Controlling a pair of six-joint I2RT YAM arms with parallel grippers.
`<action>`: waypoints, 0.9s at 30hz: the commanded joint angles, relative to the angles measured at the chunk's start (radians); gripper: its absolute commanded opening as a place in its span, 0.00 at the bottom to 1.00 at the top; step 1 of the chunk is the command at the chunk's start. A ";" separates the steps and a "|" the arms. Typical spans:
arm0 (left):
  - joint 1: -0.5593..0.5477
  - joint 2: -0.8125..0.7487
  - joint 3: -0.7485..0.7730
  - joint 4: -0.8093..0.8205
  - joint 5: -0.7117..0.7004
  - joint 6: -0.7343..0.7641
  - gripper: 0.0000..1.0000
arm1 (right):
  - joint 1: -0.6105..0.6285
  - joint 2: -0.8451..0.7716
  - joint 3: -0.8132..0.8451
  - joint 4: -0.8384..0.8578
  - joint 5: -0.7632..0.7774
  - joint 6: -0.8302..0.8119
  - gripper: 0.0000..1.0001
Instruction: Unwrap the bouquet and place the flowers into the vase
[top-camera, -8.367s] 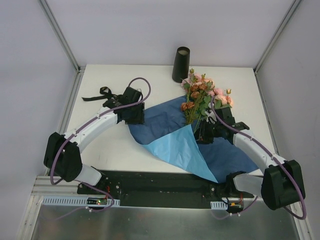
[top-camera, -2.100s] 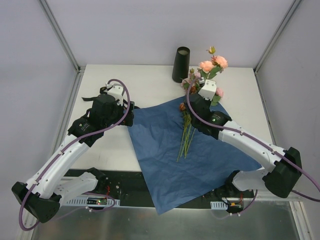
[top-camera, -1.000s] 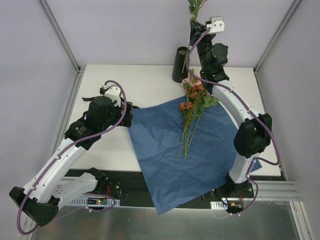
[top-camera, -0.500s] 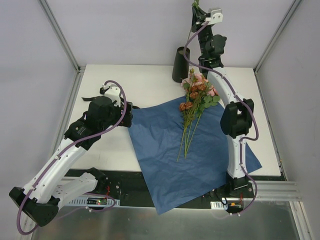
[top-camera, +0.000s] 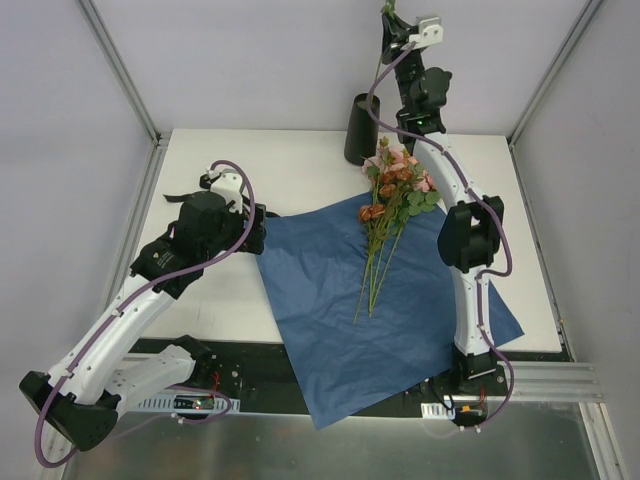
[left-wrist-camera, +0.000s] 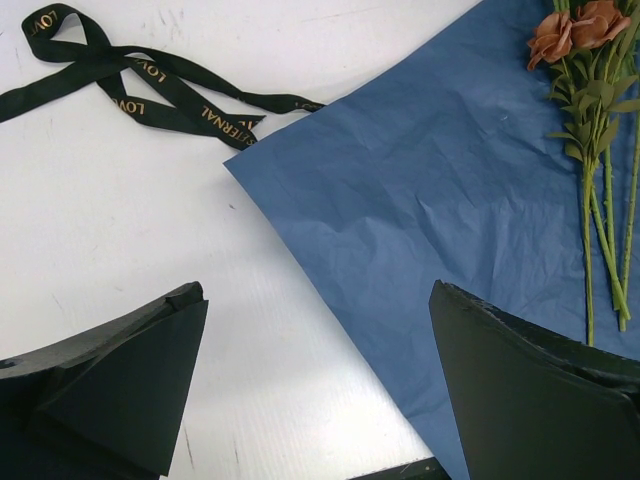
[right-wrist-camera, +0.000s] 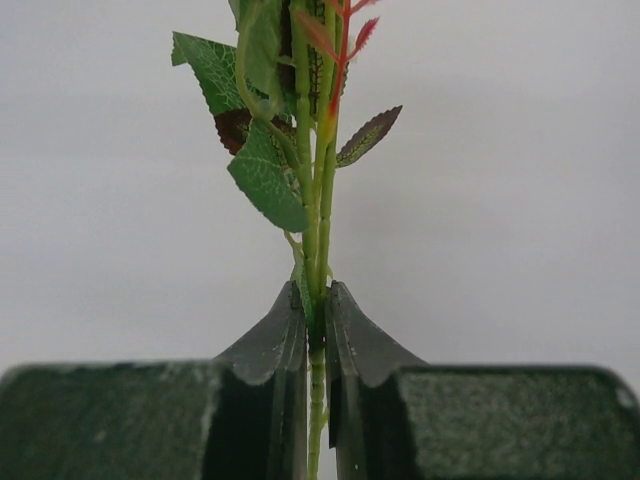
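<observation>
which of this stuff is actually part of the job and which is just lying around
Part of the job:
- vase
- flowers lying on the paper
- stem pinched in the right gripper

Just lying about:
- blue paper, spread flat
- black ribbon, untied, beside the paper
</observation>
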 joint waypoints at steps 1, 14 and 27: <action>0.005 -0.001 0.006 0.029 0.003 0.016 0.99 | -0.004 -0.003 -0.049 0.046 -0.007 0.025 0.00; 0.005 -0.005 0.002 0.029 -0.001 0.019 0.99 | 0.008 -0.077 -0.215 -0.180 0.103 0.111 0.17; 0.005 -0.002 -0.003 0.028 -0.020 0.024 0.99 | 0.047 -0.372 -0.465 -0.436 0.206 0.215 0.55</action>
